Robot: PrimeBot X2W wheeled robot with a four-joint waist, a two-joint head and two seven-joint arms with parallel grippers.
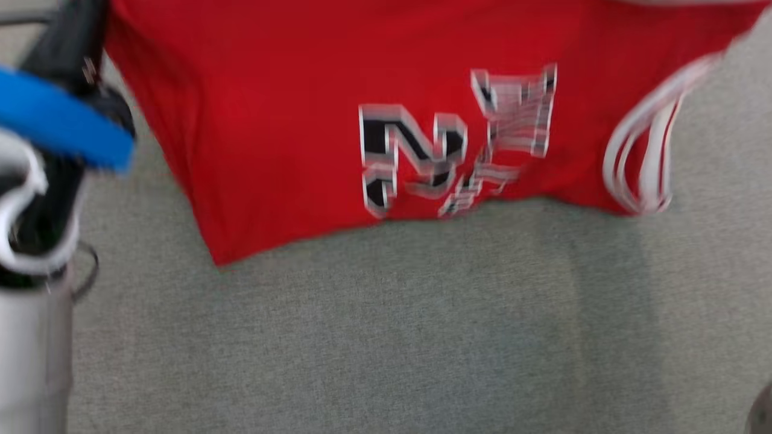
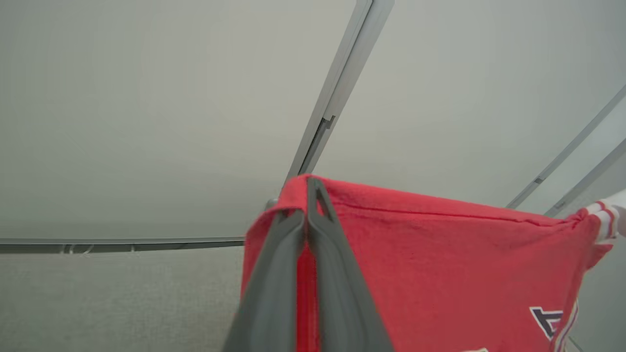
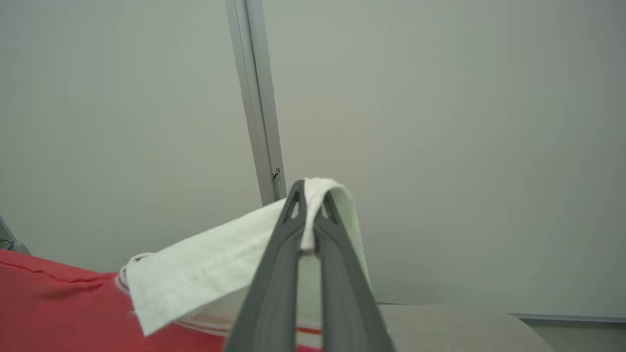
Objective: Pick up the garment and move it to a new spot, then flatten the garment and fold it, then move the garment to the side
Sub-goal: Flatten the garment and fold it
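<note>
1. Above the grey surface (image 1: 386,337), the red shirt (image 1: 271,120) hangs stretched between both arms, with its long axis running side to side across the robot.
2. The left fingers (image 2: 332,254) are pinched tight on a red top corner. The right fingers (image 3: 274,283) are pinched tight on the white sleeve edge (image 3: 195,274).
3. The cloth drops below both grips toward the surface, so laying it flat probably calls for lowering both ends evenly.

One red shirt (image 1: 271,120) with one white sleeve (image 3: 210,269) in sight and one block of lettering (image 1: 446,150), two grippers, i.e. one left gripper (image 2: 308,195) and one right gripper (image 3: 309,195), two dark fingers (image 2: 274,274) on each, one grey table (image 1: 386,337), one blue band (image 1: 60,123).
</note>
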